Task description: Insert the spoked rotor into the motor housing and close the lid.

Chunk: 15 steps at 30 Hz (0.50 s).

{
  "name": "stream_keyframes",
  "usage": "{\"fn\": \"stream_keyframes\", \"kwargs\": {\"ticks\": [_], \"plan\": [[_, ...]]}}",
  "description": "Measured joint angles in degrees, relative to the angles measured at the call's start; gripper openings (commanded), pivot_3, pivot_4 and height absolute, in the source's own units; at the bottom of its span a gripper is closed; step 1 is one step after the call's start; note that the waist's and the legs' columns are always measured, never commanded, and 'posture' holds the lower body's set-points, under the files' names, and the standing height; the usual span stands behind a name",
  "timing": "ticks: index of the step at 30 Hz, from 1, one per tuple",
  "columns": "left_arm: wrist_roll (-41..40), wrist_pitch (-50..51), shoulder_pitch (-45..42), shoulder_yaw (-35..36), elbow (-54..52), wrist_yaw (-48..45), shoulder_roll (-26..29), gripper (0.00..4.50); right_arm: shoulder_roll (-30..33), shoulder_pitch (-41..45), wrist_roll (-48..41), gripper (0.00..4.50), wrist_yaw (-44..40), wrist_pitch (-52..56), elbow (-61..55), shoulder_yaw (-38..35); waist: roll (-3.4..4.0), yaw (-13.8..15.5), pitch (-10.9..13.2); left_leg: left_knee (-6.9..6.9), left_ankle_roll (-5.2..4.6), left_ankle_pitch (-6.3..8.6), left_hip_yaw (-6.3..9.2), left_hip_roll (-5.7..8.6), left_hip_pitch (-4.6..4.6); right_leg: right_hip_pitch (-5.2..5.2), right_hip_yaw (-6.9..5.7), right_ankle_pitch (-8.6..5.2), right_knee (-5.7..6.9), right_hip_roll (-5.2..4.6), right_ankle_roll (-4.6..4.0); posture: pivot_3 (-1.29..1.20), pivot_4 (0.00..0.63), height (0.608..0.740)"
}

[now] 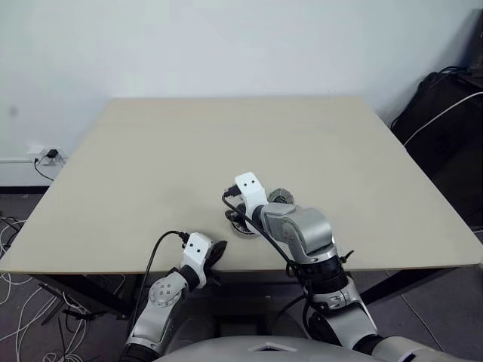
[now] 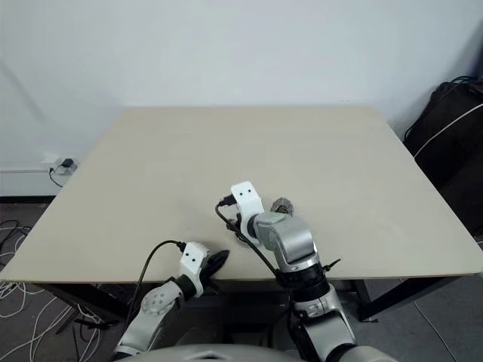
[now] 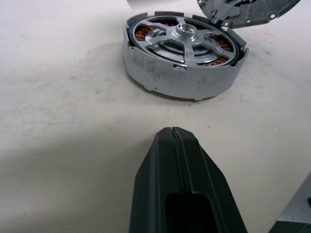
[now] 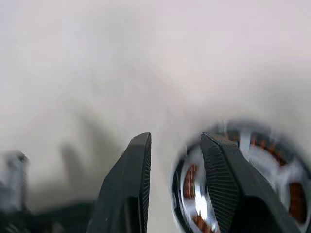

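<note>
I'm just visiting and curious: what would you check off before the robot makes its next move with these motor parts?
1. Spoked rotor seated in motor housing: ok, copper windings show between the spokes.
2. Lid on housing: not ok, it lies beside it.
3. Right gripper free: ok, fingers apart, nothing between them.
4. Left gripper out of the way: ok, shut, short of the housing.
5. Rotor fully flush: cannot tell.
6. Housing resting flat on table: ok.
</note>
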State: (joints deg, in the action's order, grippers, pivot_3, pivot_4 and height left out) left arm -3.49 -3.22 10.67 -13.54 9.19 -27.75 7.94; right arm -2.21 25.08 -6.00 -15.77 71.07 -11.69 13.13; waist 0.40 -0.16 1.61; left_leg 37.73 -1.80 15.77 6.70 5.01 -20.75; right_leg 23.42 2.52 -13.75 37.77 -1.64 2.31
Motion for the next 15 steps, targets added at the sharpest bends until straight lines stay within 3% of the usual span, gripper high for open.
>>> {"fn": "stream_keyframes", "kwargs": {"ticks": [3, 6, 10, 15], "plan": [[-0.03, -0.13, -0.07, 0.00, 0.17, -0.25, 0.04, 0.00, 1.95, 0.04, 0.59, 1.72, 0.24, -8.87, -3.22, 0.12, 0.00, -0.09, 0.00, 0.00, 0.00, 0.00, 0.00, 0.00, 0.00, -0.01, -0.03, 0.00, -0.01, -0.01, 0.01, 0.00, 0.000, 0.740], [-0.03, -0.19, -0.75, -0.07, 0.73, -0.62, -0.04, 0.00, 4.73, -0.39, 3.37, 1.17, 3.02, -17.33, -4.87, -0.07, 0.04, -0.36, 0.02, 0.01, 0.02, -0.02, 0.01, 0.00, 0.00, -0.02, 0.00, 0.00, 0.01, -0.02, 0.01, 0.00, 0.000, 0.740], [0.01, -0.17, -1.34, -0.28, 1.32, -1.01, -0.31, 0.00, 11.27, -1.40, 10.34, 0.05, 9.37, -25.42, -5.21, -2.63, 0.03, -0.02, 0.01, 0.03, -0.02, -0.03, -0.02, 0.07, 0.00, -0.05, -0.01, 0.01, -0.02, -0.07, 0.03, 0.00, 0.000, 0.740], [0.13, -0.18, -1.46, -0.28, 1.40, -0.91, -0.42, 0.00, 16.27, -7.01, 15.71, 0.05, 14.96, -27.45, -3.86, -8.14, 0.04, 0.33, 0.01, -0.01, -0.02, -0.04, -0.04, 0.01, -0.02, -0.06, 0.11, -0.01, 0.00, -0.04, -0.01, 0.00, 0.000, 0.740]]}}
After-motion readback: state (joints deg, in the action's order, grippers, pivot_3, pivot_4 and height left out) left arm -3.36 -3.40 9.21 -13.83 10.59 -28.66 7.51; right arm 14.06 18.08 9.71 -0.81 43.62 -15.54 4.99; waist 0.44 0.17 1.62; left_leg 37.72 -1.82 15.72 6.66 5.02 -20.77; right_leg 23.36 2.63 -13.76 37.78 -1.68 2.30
